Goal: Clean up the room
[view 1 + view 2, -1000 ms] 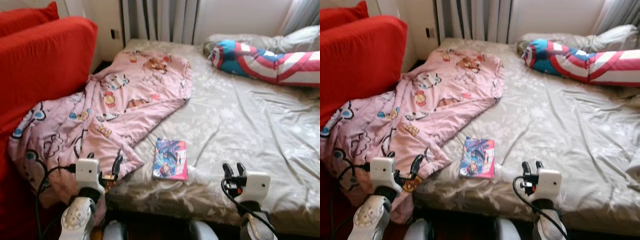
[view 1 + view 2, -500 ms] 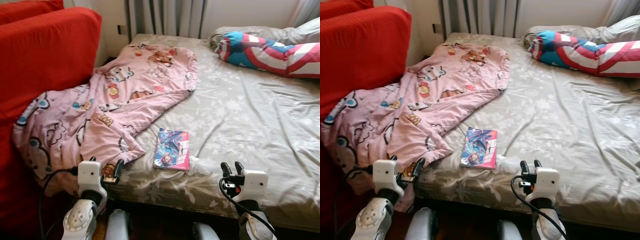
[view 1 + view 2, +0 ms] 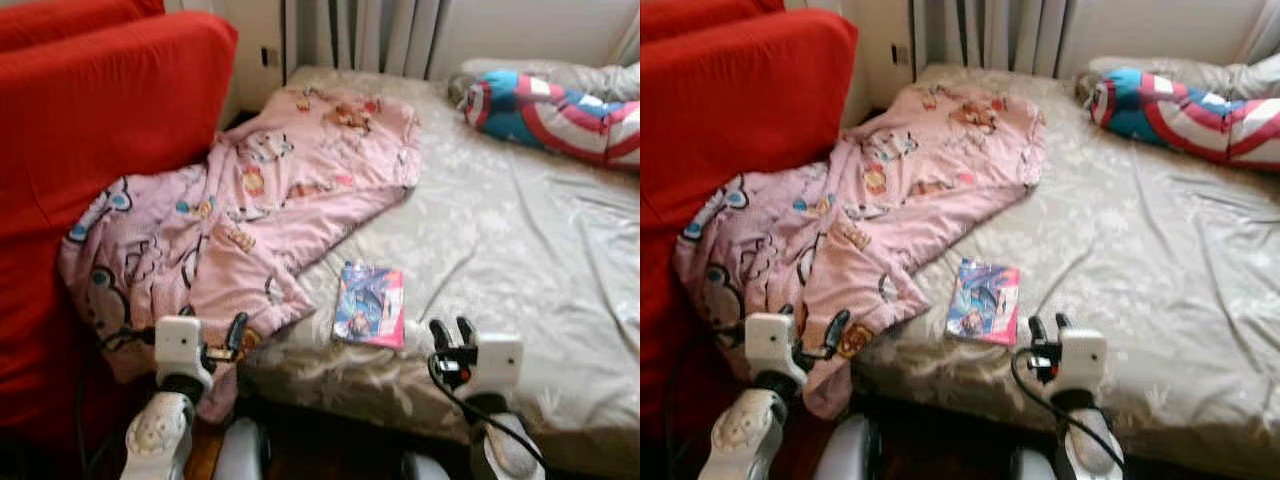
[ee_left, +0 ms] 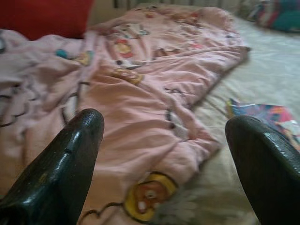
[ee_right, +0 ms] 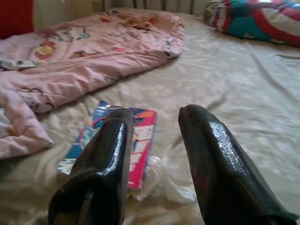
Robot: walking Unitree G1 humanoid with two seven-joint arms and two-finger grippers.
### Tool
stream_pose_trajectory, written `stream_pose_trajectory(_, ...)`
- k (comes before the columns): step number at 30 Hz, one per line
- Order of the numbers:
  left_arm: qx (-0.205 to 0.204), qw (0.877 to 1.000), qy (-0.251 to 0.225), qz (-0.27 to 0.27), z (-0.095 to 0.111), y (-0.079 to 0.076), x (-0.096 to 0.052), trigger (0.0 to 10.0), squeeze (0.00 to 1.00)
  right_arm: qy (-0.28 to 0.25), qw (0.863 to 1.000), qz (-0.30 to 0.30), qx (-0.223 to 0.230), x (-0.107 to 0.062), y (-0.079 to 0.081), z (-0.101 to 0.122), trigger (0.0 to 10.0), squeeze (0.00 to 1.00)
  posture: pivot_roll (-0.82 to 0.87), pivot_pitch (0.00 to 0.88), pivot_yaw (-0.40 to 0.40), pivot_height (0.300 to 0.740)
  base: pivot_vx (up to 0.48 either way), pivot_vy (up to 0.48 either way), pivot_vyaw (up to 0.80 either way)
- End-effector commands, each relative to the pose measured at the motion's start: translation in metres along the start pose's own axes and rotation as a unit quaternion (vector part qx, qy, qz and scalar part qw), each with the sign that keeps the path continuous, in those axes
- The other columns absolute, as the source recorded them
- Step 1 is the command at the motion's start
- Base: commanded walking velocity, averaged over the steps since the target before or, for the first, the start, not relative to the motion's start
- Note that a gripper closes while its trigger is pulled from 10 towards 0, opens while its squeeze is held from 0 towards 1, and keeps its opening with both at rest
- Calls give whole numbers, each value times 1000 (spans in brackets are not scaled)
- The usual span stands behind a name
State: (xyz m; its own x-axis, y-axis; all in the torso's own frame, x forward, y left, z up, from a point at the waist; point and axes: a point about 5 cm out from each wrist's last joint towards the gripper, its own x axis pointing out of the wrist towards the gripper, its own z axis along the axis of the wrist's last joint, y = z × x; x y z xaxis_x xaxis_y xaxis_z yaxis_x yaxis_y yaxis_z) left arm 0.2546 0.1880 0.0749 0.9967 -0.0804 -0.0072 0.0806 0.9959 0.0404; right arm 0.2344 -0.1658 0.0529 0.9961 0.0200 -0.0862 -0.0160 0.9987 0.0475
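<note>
Over on the far left stands the big red upholstered sofa [image 3: 90,150], and slumped against its side is the pink cartoon-printed quilt [image 3: 250,210], half on the bed and half spilling off the near corner toward the floor. The left gripper [image 3: 222,343] hovers right at that drooping corner with its two black fingers spread wide and nothing between them; through its wrist camera the quilt's folded edge [image 4: 154,140] lies dead ahead. I'd say the quilt is the first job here, and the sensible way is to pinch a thick fold near that hanging corner, not a single thin layer, then lift and draw it up onto the beige floral bedsheet [image 3: 520,250] so it doesn't slide further off. Next along, near the bed's front edge, lies a colourful glossy picture book [image 3: 370,305] with a bit of crumpled clear plastic wrapper [image 5: 164,176] just beside it. The right gripper [image 3: 452,331] sits just short of these, fingers parted a little and empty; it would need to open wider and come in flat to slip under the book's edge. At the far right a red, white and blue striped bolster pillow [image 3: 550,100] rests at the head of the bed.
</note>
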Motion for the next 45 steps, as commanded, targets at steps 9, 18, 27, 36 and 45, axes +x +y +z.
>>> stream_pose_trajectory(9, 2, 1000, -5, -5, 2, -1, 0, 10000, 0, 13, 1000, -7, 1, -2, -4, -6, 10000, 0, -75, 67, -54, 617, 87, 0, 0)
stream_pose_trajectory(18, 1, 1000, -6, -8, 2, -2, 1, 10000, 0, 11, 1000, 0, -3, -2, -1, -6, 10000, 0, -80, 64, -49, 617, 276, 0, 0)
stream_pose_trajectory(27, -2, 1000, -5, -13, 2, -5, 1, 10000, 0, 10, 1000, 2, -2, -2, 0, -7, 10000, 0, -85, 50, -44, 617, 280, 0, 0)
stream_pose_trajectory(36, -3, 1000, -5, -17, 2, -7, 0, 10000, 0, 14, 1000, 2, -2, -2, -2, -8, 10000, 0, -85, 46, -42, 617, 282, 0, 0)
stream_pose_trajectory(45, -7, 999, -15, -31, 9, -13, 3, 10000, 0, 61, 998, 10, 28, 14, -6, -21, 10000, 0, -80, 78, -32, 617, 92, 0, 0)
